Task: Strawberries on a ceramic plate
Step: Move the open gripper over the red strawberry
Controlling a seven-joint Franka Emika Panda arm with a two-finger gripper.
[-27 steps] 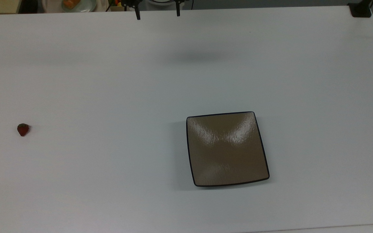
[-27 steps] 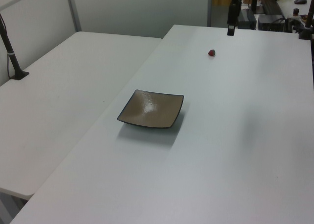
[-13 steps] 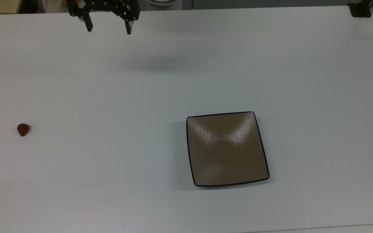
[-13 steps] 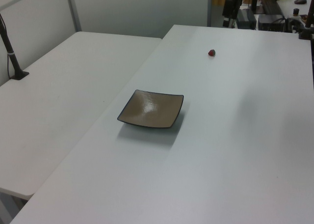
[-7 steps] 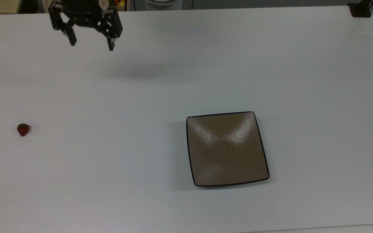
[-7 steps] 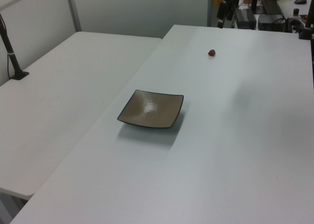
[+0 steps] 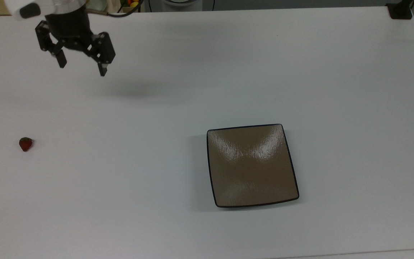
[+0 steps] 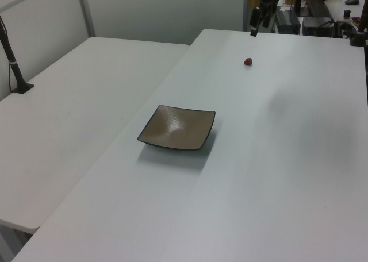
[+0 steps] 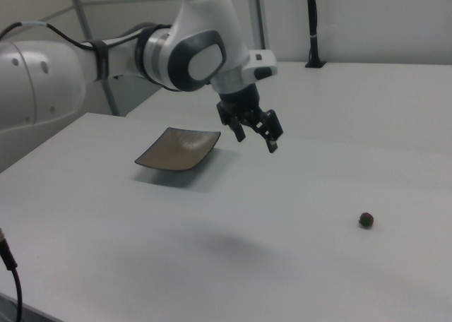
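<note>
A small red strawberry (image 7: 25, 144) with a dark green cap lies on the white table at the top view's far left; it also shows as a small red dot (image 8: 248, 61) in the left view and a dark lump (image 9: 366, 219) in the right view. The square tan-brown ceramic plate (image 7: 252, 164) with a thin black rim sits empty right of centre in the top view, also seen as a plate (image 8: 177, 127) in the left view and a plate (image 9: 178, 150) in the right view. My gripper (image 7: 82, 69) hangs open above the table at the top view's upper left, well apart from both; the gripper (image 9: 256, 142) holds nothing.
The white arm (image 9: 141, 54) reaches in from the right view's left. A black post base (image 7: 400, 10) stands at the top view's upper right table corner. A second white table (image 8: 69, 118) adjoins on the left view's left. Clutter lies beyond the table's far edge.
The gripper has come in from the top view's upper edge, moving left and down toward the strawberry's side, staying open. Strawberry and plate have not moved.
</note>
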